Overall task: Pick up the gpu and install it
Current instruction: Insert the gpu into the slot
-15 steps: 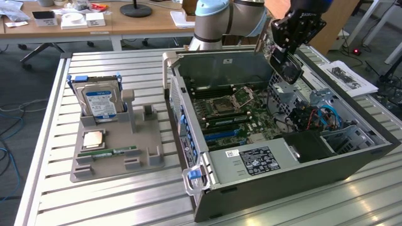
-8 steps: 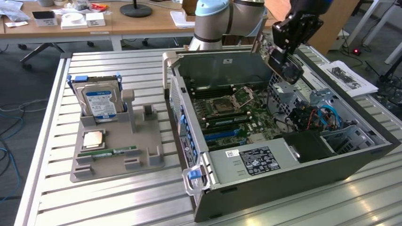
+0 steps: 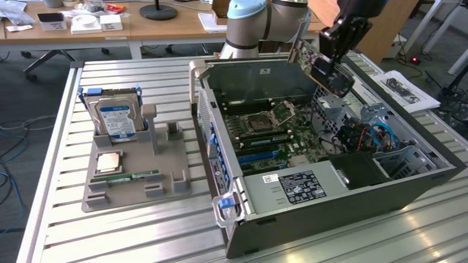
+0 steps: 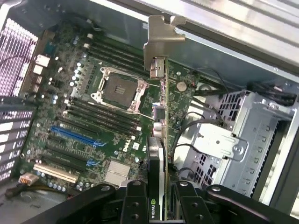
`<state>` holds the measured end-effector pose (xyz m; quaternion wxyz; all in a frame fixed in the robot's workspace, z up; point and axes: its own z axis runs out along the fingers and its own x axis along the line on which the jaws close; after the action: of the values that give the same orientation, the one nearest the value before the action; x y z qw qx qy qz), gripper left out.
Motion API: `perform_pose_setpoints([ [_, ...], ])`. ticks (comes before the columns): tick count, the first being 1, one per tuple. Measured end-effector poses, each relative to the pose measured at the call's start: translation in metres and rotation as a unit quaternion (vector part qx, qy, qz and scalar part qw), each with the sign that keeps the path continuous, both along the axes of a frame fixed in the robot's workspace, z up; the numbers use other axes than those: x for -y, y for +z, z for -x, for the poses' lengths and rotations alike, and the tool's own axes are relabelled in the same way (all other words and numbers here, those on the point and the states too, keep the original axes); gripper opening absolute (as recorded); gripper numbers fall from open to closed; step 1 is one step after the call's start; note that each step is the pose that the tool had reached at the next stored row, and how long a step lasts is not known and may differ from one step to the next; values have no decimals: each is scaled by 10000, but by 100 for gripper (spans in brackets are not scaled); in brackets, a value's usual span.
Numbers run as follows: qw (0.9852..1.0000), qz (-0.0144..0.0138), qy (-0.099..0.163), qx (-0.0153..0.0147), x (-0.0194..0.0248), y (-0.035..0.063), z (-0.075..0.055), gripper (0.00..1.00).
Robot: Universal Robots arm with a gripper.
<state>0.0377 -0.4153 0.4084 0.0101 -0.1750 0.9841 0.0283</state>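
Above the open computer case, the claw is closed on the gpu, one black finger pressed on each flat face of the card. In the wrist view the gpu shows edge-on, a thin dark board that runs away from the claw and ends in a bent silver metal bracket. The card hangs tilted, near the upper rim of the case, and it seems to touch nothing below, though the exterior view does not make this fully sure.

Under it lies the green motherboard, with the square metal processor socket and a long blue slot. To one side of the card the space is narrow: a perforated silver drive cage and black cables stand close. Over the motherboard there is free room.

Outside the case, at the exterior view's left, a gray moulded holder stands on the slatted metal surface and keeps a hard drive upright, well apart from the claw.
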Motion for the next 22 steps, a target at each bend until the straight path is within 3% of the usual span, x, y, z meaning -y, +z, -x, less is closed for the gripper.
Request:
perform_pose_setpoints([
  [5, 9990, 0, 451, 0, 0, -4, 0, 27],
  [10, 9961, 0, 885, 0, 0, -9, 0, 27],
  [13, 9934, 0, 1146, 0, 0, -12, 0, 27],
  [22, 9827, 0, 1850, 0, 0, -21, 0, 27],
])
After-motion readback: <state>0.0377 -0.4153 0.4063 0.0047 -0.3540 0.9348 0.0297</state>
